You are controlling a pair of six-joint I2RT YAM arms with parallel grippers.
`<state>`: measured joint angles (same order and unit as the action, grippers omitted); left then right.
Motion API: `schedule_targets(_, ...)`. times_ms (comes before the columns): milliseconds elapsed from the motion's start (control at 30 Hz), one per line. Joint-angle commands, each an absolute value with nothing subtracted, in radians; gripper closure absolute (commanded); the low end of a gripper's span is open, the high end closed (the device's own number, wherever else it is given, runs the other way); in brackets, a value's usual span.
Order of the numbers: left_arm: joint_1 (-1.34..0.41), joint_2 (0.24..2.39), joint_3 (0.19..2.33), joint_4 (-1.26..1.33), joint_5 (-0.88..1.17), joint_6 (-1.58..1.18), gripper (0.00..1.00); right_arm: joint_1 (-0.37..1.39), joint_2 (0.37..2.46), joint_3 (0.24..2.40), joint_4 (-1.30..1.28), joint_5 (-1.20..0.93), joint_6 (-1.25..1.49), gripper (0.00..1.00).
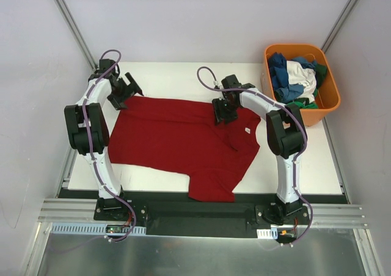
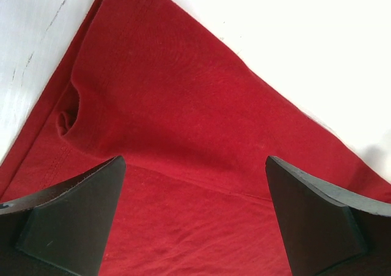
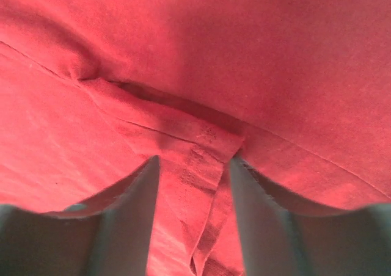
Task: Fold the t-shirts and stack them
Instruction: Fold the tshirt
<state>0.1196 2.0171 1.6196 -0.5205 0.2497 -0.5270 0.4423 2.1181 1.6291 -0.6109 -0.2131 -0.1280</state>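
Note:
A large dark red t-shirt (image 1: pixel 177 141) lies spread on the white table (image 1: pixel 305 160), its collar end to the right. My left gripper (image 1: pixel 125 93) hangs over the shirt's far left corner. Its jaws are wide open and empty above the red cloth (image 2: pixel 183 105). My right gripper (image 1: pixel 223 112) is down on the shirt inside its far edge, right of the middle. In the right wrist view its fingers (image 3: pixel 137 203) stand a narrow gap apart, either side of a folded hem strip (image 3: pixel 195 166). Blue (image 1: pixel 284 77), white (image 1: pixel 302 74) and green (image 1: pixel 321 74) shirts lie bunched in the tub.
An orange plastic tub (image 1: pixel 333 90) stands at the table's far right corner. White walls close in the left, back and right. The arm bases sit on a black rail (image 1: pixel 195 212) at the near edge.

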Motion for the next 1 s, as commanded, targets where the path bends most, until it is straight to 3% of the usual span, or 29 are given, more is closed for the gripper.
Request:
schedule_targets(0,0.126,1.945,1.609,-0.531,0.229,-0.506,0.01,0.445,2.109,1.651,-0.609,-0.222,-0.11,0.65)
schedule_targets(67,0.126,1.941,1.608,-0.531,0.227,-0.506,0.01,0.446,2.1,1.644,-0.604,-0.251,-0.109,0.79)
schedule_targets(233,0.127,1.928,1.6,-0.531,0.227,-0.509,0.01,0.456,2.025,1.592,-0.586,-0.281,-0.077,0.99)
schedule_targets(500,0.126,1.913,1.575,-0.531,0.218,-0.514,0.01,0.574,1.953,1.499,-0.546,-0.253,0.041,0.99)
schedule_targets(667,0.126,1.902,1.557,-0.531,0.216,-0.512,0.01,0.666,1.945,1.468,-0.538,-0.112,0.164,0.95)
schedule_targets(833,0.127,1.89,1.548,-0.531,0.215,-0.512,0.01,0.741,1.919,1.465,-0.551,-0.138,0.183,0.89)
schedule_targets(867,0.126,1.887,1.546,-0.531,0.215,-0.512,0.01,0.761,1.911,1.463,-0.569,-0.159,0.178,0.78)
schedule_targets(933,0.127,1.882,1.545,-0.531,0.215,-0.514,0.01,0.787,1.876,1.451,-0.581,-0.175,0.151,0.65)
schedule_targets(967,0.127,1.881,1.543,-0.531,0.213,-0.514,0.01,0.795,1.865,1.442,-0.598,-0.186,0.129,0.45)
